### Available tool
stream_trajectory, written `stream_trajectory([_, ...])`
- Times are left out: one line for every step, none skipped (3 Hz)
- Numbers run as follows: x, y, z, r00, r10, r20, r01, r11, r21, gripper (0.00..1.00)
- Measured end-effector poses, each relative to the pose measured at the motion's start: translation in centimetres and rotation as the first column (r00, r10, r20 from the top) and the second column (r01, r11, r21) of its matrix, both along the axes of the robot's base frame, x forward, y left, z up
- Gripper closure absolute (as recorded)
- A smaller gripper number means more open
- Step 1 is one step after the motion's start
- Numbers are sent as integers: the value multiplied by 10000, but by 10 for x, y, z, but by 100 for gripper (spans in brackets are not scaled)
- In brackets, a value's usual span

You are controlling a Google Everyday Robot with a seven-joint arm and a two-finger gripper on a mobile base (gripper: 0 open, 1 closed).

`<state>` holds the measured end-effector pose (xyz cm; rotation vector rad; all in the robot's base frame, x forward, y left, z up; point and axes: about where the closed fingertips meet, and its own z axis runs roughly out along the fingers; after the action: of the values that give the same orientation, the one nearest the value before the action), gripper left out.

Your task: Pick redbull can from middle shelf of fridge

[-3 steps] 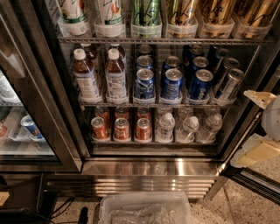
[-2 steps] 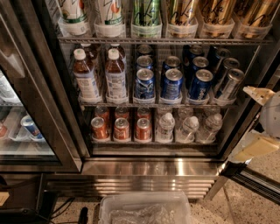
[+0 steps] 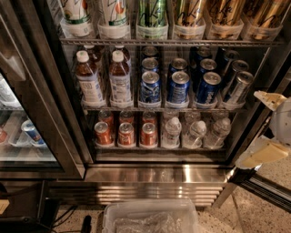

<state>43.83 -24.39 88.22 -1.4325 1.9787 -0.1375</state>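
The fridge (image 3: 154,175) stands open in front of me, with a stainless base. Its middle shelf (image 3: 159,108) holds two rows of brown bottles on the left, several wider blue cans in the middle, and slim silver cans at the far right. The front redbull can (image 3: 238,86) leans slightly at the shelf's right end, with more slim cans behind it. My gripper (image 3: 267,126) is at the right edge of the camera view, outside the fridge, right of and a little below the redbull can. Its beige fingers (image 3: 268,98) are spread apart and hold nothing.
The top tier holds tall colourful cans (image 3: 152,13). The bottom tier holds red cans (image 3: 126,134) and clear bottles (image 3: 195,134). A second glass-fronted cooler (image 3: 27,132) stands on the left. A clear plastic bin (image 3: 150,216) sits on the floor below. The dark door frame (image 3: 254,123) runs beside my gripper.
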Motion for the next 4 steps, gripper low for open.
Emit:
stream_trajectory([9,2,-22,9974,-692,182,680,9958,616,0])
stream_trajectory([35,1,-38,9828,-1668,788,1571,9807,1164,0])
stream_trajectory([63,-4,-37,9528,-2565,1625,2310,9597,1601,0])
stream_trajectory([79,-19,-34,9113,-3544,2094,3025,9216,2434,0])
